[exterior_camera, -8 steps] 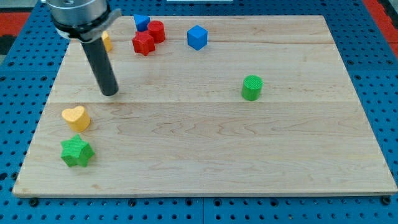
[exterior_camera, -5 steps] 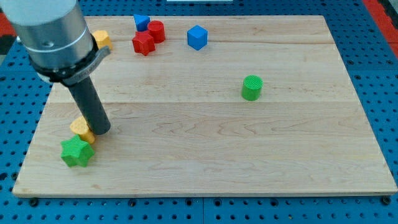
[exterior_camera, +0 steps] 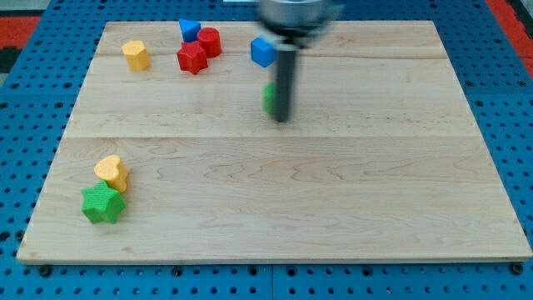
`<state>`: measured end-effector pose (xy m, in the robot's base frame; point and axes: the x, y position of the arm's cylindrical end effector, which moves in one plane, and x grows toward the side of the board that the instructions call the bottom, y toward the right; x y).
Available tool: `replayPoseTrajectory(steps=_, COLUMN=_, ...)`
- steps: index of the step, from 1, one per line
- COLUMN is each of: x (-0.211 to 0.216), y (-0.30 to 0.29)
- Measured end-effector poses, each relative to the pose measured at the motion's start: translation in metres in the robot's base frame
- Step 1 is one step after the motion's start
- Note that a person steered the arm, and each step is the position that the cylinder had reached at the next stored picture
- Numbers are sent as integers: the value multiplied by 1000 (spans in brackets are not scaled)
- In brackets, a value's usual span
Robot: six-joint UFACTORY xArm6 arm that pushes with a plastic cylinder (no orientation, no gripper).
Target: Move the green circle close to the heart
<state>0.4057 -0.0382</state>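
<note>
My tip (exterior_camera: 282,119) sits just past the middle of the desk (exterior_camera: 333,208) toward the view's top, at the end of a dark rod that is blurred in this frame, and there is no hand on this arm to be open or closed, only the bare rod. The green circle (exterior_camera: 269,98) is pressed against the rod's left side, mostly hidden behind it so only a thin green sliver shows; I judge they are touching, though the blur makes that uncertain. The block looks like a small, stiff plastic cylinder, light enough to slide at a nudge on the smooth wood, and its round wall will likely let it roll off to one side if the push is off-centre. So the place to bear on it is the middle of its right-hand wall, on the side away from the yellow heart (exterior_camera: 111,172), which lies well apart near the view's bottom-left corner. The green star (exterior_camera: 102,203) touches the heart just below it and could get bumped on arrival. Further out, near the top edge, sit a blue cube (exterior_camera: 261,51) close behind the rod, a red cylinder (exterior_camera: 209,42), a red star-like block (exterior_camera: 191,58), a small blue block (exterior_camera: 190,30) and a yellow block (exterior_camera: 135,55).
</note>
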Motion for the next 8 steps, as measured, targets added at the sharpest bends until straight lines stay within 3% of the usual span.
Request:
replayPoseTrajectory(steps=1, x=4, y=33)
replayPoseTrajectory(steps=2, x=-24, y=65)
replayPoseTrajectory(steps=3, x=-44, y=15)
replayPoseTrajectory(steps=4, x=-7, y=-91)
replayPoseTrajectory(steps=5, x=-19, y=-118)
replayPoseTrajectory(steps=8, x=37, y=-208)
